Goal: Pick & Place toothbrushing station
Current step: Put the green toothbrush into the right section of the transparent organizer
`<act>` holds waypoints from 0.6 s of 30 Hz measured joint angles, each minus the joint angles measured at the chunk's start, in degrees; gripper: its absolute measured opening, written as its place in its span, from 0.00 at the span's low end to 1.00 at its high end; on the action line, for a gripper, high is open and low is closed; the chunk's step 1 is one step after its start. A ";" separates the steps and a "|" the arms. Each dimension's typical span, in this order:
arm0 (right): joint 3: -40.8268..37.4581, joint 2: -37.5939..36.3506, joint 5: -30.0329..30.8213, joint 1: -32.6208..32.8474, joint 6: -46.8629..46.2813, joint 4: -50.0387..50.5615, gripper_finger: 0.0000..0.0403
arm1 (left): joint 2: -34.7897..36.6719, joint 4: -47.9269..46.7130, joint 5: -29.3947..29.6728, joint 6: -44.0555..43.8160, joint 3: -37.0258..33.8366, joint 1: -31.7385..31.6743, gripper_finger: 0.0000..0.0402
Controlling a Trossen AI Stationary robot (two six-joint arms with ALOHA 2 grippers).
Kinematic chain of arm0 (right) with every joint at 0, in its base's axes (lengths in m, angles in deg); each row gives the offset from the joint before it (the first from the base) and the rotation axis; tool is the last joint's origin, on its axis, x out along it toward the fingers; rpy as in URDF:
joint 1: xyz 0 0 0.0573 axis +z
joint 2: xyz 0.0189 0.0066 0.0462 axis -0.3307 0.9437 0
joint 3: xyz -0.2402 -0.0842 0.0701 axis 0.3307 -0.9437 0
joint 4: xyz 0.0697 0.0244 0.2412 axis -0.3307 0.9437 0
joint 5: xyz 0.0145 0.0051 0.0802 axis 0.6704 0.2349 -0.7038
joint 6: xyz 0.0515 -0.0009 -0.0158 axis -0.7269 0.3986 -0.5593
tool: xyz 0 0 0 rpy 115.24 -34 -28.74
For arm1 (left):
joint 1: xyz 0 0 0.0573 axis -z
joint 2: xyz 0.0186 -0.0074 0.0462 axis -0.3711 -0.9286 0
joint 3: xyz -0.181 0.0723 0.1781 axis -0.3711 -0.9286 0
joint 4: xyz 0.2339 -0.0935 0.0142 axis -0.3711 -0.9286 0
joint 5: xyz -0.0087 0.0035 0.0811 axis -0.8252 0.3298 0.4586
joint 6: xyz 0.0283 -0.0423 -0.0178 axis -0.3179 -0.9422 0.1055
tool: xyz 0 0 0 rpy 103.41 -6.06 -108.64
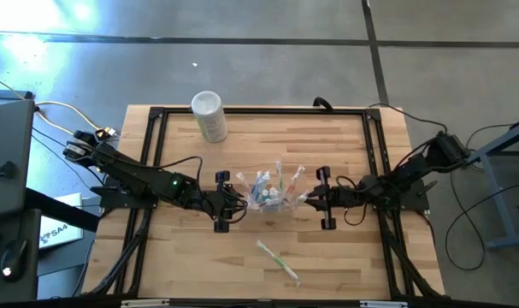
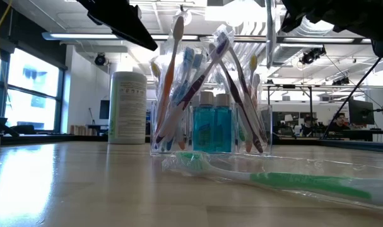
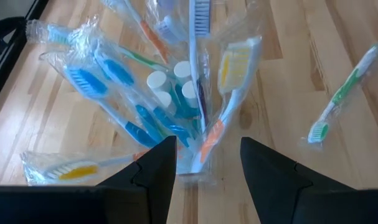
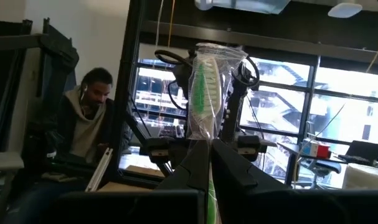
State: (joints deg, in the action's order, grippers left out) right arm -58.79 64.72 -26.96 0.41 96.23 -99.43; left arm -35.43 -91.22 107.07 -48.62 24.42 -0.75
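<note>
High view straight down, low view level, both sharing cup [image 1: 272, 201] centre-table

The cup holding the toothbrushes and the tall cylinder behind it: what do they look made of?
The cup looks like thin clear plastic: toothbrushes and teal tubes show through its glossy wall. The cylinder looks like opaque white plastic with a printed label, though coated card is possible.

The wooden table [image 1: 182, 265] bears a clear cup [image 1: 270, 202], a white cylinder [image 1: 209, 115] and a wrapped green toothbrush [image 1: 278, 260].

Two dark jointed arms trailing black cables.
</note>
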 joint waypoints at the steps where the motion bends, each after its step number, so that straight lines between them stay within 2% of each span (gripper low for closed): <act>1: 0.00 0.11 -0.48 -0.46 -0.55 0.04 0.01 | 0.00 0.00 -0.01 0.00 0.00 0.00 0.43; 7: 0.01 2.24 -0.60 -2.67 -2.38 0.00 0.01 | 0.00 1.00 0.01 0.45 0.00 0.00 0.43; 11: 0.02 4.29 2.87 -4.73 -3.48 -0.04 0.01 | 0.00 1.14 0.01 0.61 0.00 0.00 0.43; 18: 0.02 8.29 4.38 -8.69 -8.82 -0.09 0.01 | 0.00 1.12 0.01 0.63 0.00 0.00 0.43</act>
State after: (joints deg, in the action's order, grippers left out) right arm -58.77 73.01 -22.58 -8.28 87.41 -99.52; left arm -35.43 -90.10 107.08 -47.99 24.42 -0.75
